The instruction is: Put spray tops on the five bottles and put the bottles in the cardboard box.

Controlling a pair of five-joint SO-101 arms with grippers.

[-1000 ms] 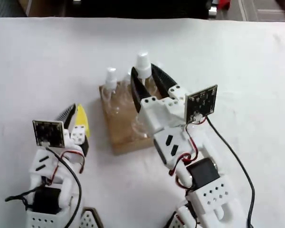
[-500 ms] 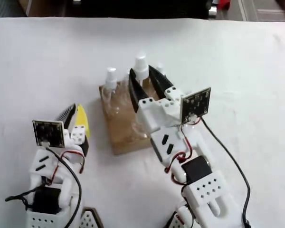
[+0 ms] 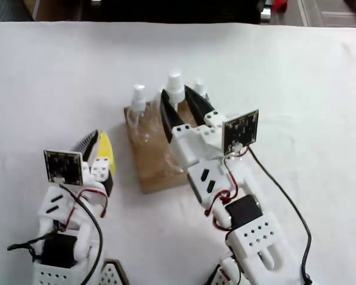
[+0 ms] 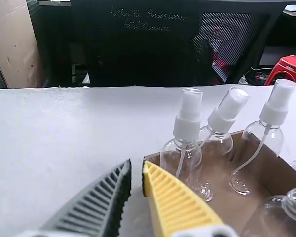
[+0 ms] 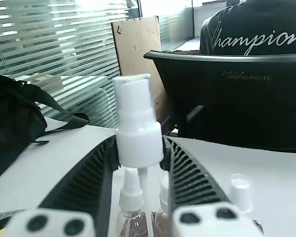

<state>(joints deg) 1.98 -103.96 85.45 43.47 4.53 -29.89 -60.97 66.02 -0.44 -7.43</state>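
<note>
Bright light is shining down on the white table (image 3: 53,77) and making it glow. Soft, faint shadows are lying beside the arms (image 3: 216,178). Daylight is coming through the window blinds (image 5: 54,34) and lighting up the white spray top (image 5: 137,128). The clear bottles (image 4: 181,155) are glinting.

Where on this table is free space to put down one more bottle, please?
The white table is bare beyond the brown cardboard box and to the right of the right arm. The box is crowded: clear spray bottles stand inside, and the right tool holds a white spray top above them.
</note>
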